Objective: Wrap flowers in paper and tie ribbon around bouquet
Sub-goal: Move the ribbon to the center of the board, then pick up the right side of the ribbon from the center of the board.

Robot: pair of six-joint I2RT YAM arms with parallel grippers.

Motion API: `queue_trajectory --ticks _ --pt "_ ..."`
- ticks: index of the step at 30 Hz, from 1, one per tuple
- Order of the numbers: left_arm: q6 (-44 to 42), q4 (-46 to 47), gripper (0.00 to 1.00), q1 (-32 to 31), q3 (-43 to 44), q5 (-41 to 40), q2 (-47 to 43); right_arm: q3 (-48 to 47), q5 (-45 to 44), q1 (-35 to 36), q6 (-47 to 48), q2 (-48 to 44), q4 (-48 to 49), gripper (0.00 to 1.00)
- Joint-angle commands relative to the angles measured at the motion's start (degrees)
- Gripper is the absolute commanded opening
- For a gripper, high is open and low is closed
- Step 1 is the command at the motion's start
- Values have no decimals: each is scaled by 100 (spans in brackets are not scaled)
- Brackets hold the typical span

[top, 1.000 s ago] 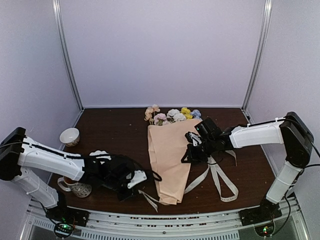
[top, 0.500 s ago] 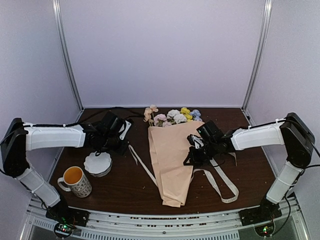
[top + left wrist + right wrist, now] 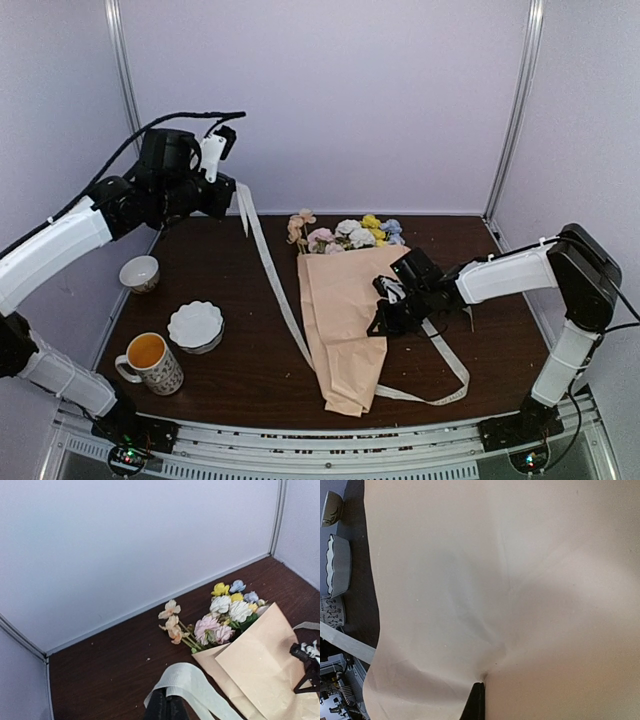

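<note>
The table (image 3: 240,275) carries the bouquet (image 3: 340,300) at centre, with its long axis running far to near. The flowers (image 3: 345,232) are at the far end and the pointed tip of the peach paper (image 3: 350,375) is at the near edge. The ribbon (image 3: 274,285) descends from high at the far left and slants near-right down to the cone's left flank. It appears to pass beneath the cone, reappears at the near right and loops back toward the cone's right side. I read the left gripper (image 3: 230,190) as raised well above the table, jaws together and clamped on the ribbon's upper end; its wrist view shows the band folded over the fingertips. The right gripper (image 3: 384,312) sits on the cone's right edge, jaws together. Creases in the paper converge on its tip, so I judge that it pinches the paper and pins the cone. The deciding relation: the bouquet lies below and to the near right of the left gripper, crosswise to the ribbon's run. The right arm is nearer but occupied. I judge that the left arm must therefore carry the ribbon rightward over the cone, across its long axis. A mug (image 3: 152,362), a scalloped dish (image 3: 196,326) and a small cup (image 3: 139,272) stand at the left, apart from the ribbon.
</note>
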State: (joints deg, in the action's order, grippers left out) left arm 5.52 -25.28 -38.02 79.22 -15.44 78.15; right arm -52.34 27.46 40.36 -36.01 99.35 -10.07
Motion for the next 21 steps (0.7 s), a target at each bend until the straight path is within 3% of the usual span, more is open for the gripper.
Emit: queue_trajectory --ticks 1,10,13,21 --pt "-417 609 0 -211 44 899 -326 77 -54 -10 118 184 70 0" --pt "-1112 397 0 -506 784 548 474 -24 -63 -10 184 199 -83 0" --pt "-1244 165 0 -490 877 -8 842 -47 38 -10 136 150 -83 0" --pt "-1507 628 0 251 1293 -939 2093 -206 279 -10 59 -102 -265 0"
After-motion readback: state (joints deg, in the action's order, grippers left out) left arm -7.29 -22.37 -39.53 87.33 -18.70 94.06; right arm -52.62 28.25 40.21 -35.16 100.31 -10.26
